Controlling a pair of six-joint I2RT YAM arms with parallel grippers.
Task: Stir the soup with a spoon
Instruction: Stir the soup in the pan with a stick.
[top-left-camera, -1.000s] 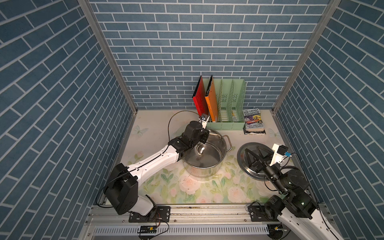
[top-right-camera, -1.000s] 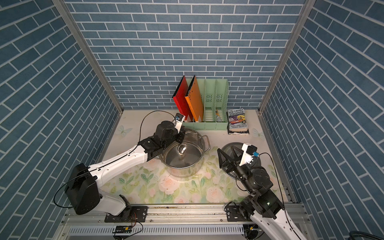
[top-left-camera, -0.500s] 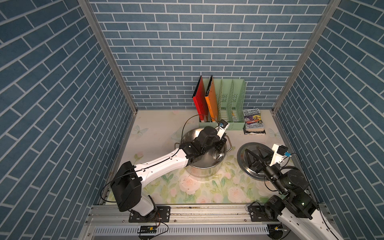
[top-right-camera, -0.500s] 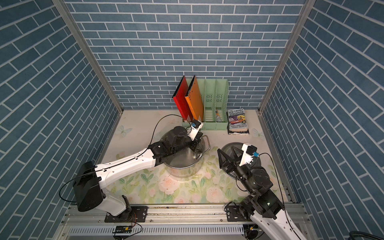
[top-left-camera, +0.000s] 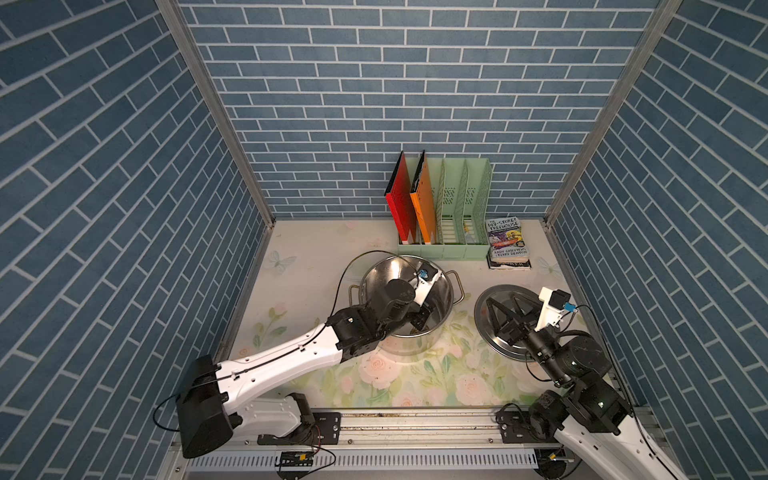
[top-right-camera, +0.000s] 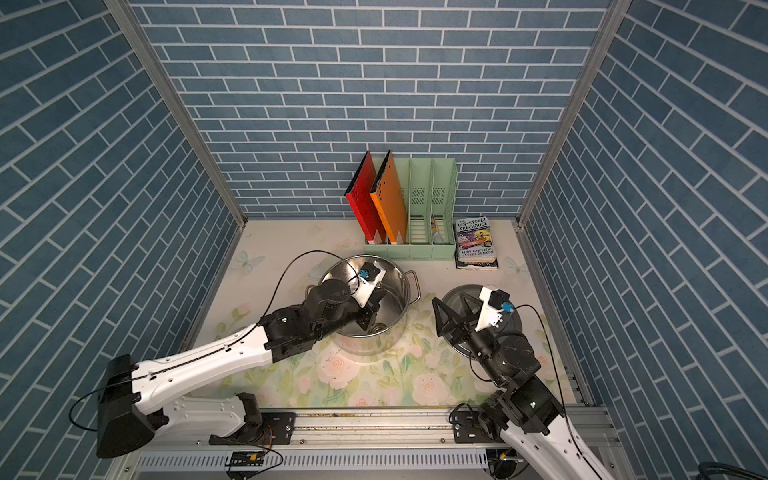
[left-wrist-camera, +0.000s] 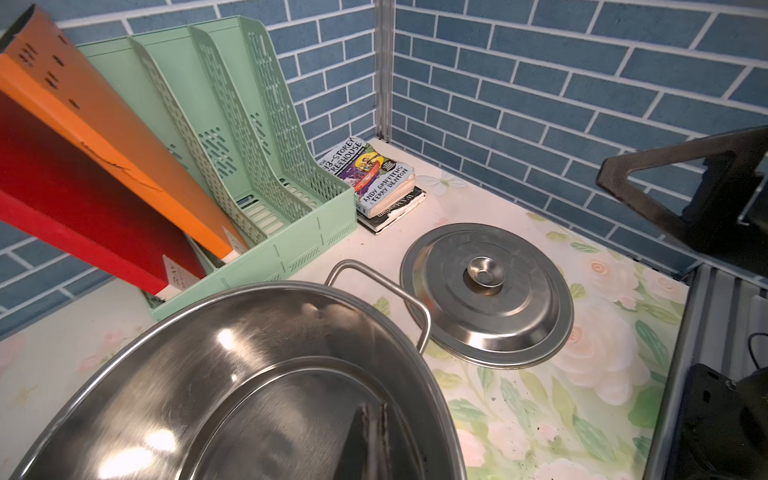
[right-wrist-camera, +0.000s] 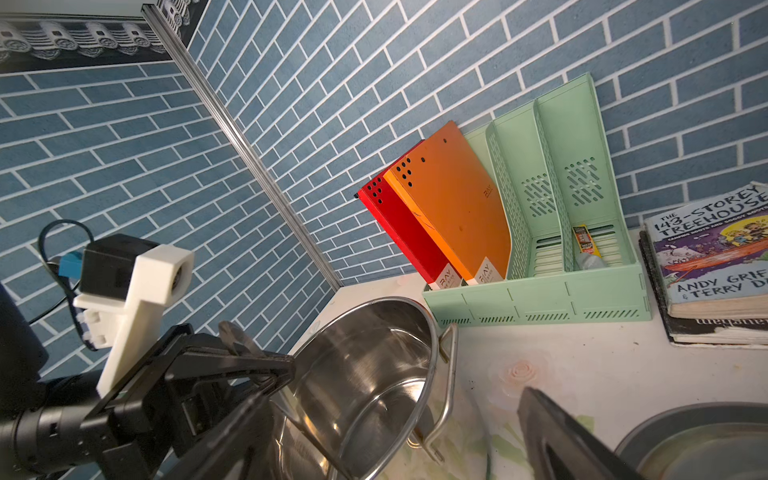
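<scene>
One left hand (top-left-camera: 420, 321) holds the spoon (right-wrist-camera: 239, 343) inside the pot (top-left-camera: 445, 291).

the walls (top-left-camera: 374, 83) are blue brick with white grout lines. the table cover (top-left-camera: 415, 382) is cream, printed with pink roses, green leaves and pale butterflies. the pot (top-left-camera: 382, 272) is shiny silver steel, the lid (left-wrist-camera: 523, 299) a duller silver-grey, the spoon (right-wrist-camera: 320, 446) thin and grey. the file rack (top-left-camera: 457, 251) is mint green, the red folder (top-left-camera: 401, 203) and orange folder (top-left-camera: 426, 208) plain. the book (top-left-camera: 505, 239) has dark lettering above and below a purple, yellow and red picture. the arms (top-left-camera: 282, 361) are white with black joints.
</scene>
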